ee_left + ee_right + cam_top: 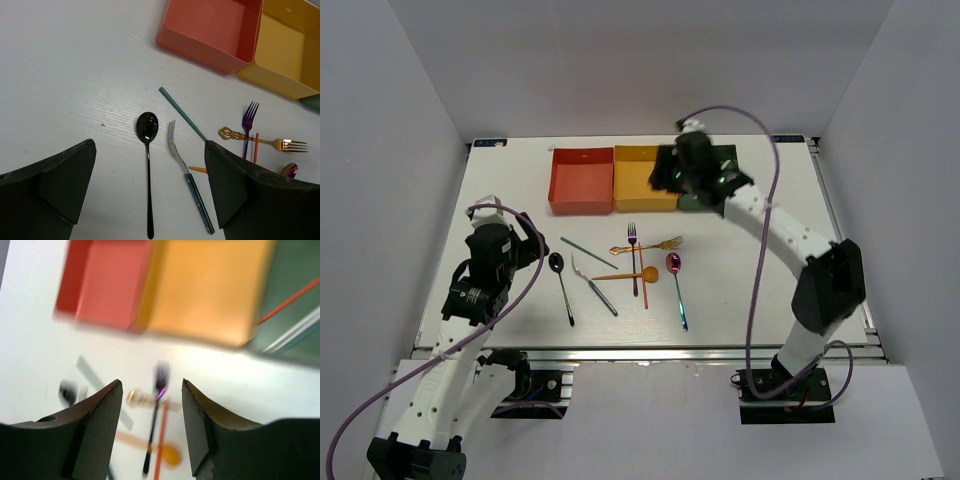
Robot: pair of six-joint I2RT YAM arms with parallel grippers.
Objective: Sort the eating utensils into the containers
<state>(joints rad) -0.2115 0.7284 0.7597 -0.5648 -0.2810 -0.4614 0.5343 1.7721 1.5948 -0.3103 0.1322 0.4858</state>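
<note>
Chopstick (644, 293) and purple fork (633, 265) cross gold fork (665, 243) below yellow box (635, 185).

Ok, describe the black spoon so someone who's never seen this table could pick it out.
Start at the red-orange square box at the left end of the box row, then look toward the near side. The glossy black spoon is the leftmost loose utensil; unlike the teal-handled silver fork beside it, it is black all over.

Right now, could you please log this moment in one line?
left gripper open | right gripper open, empty | utensils on table
</note>
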